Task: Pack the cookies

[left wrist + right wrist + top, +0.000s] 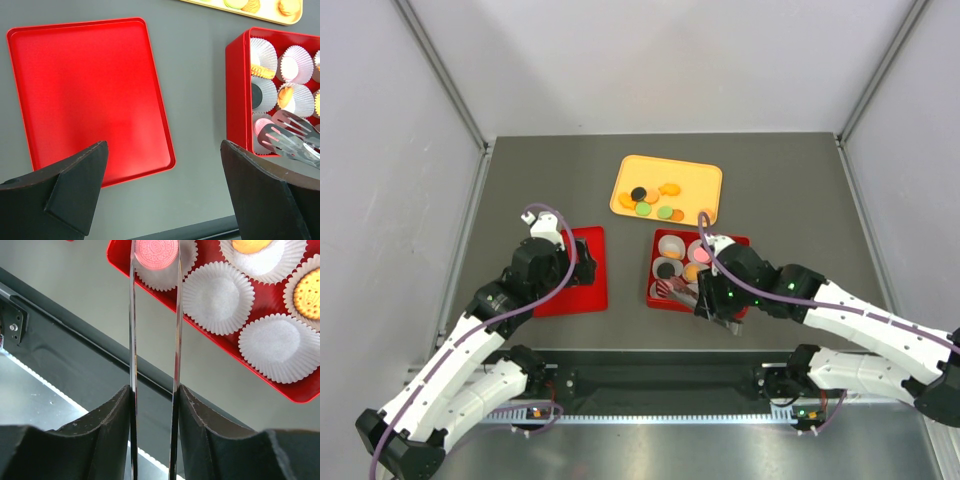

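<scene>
A: As the overhead view shows, cookies (pixel 653 200) lie on the yellow tray (pixel 700 180), with a few already in the red box (pixel 653 285).
B: Left wrist: left gripper (pixel 163 145) spread wide, empty, above the red lid (pixel 90 90).
A: Right wrist: right gripper (pixel 154 390) clamps tongs (pixel 131 330), which are open around a pink cookie (pixel 157 252) in a paper cup (pixel 160 280).
B: Risk: the edge grip looks thin; the cookie may slip and miss the cup.

**A:** What colour is the flat rectangular plastic lid (pixel 90 95)?

**B:** Plain glossy red, like the deep red box (pixel 236 85). The pleated paper cups (pixel 218 297) are white.

**A:** And the cookies?

**B:** The pink round cookie (pixel 157 251) has an embossed pattern, and the orange round cookie (pixel 307 292) is dotted. The green round cookie (pixel 643 209) and black round cookie (pixel 638 194) lie on the pale yellow tray (pixel 702 182), too small for any pattern to show. The slotted metal tongs (pixel 292 144) look silver.
</scene>
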`<state>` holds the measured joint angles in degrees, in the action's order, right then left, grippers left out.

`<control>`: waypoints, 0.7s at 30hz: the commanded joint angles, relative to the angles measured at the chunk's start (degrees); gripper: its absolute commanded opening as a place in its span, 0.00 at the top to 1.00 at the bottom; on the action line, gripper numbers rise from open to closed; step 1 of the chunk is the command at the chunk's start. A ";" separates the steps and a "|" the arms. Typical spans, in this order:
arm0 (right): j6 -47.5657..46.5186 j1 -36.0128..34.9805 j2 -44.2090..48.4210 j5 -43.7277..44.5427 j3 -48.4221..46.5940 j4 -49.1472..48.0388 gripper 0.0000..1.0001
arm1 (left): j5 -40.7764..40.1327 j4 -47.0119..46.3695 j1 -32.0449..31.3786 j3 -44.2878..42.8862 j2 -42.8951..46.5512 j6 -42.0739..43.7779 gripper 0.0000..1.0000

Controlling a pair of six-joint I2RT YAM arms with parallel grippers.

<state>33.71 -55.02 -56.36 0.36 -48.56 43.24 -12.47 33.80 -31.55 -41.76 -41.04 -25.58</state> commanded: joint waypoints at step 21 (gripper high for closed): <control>0.74 -1.23 0.81 0.61 -0.75 -1.50 0.55 | -0.10 -1.02 -0.18 -0.08 0.26 -0.43 0.01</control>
<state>33.76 -55.22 -56.38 0.36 -48.29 42.89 -12.47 33.78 -31.55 -41.76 -41.04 -25.61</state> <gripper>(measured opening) 0.445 0.991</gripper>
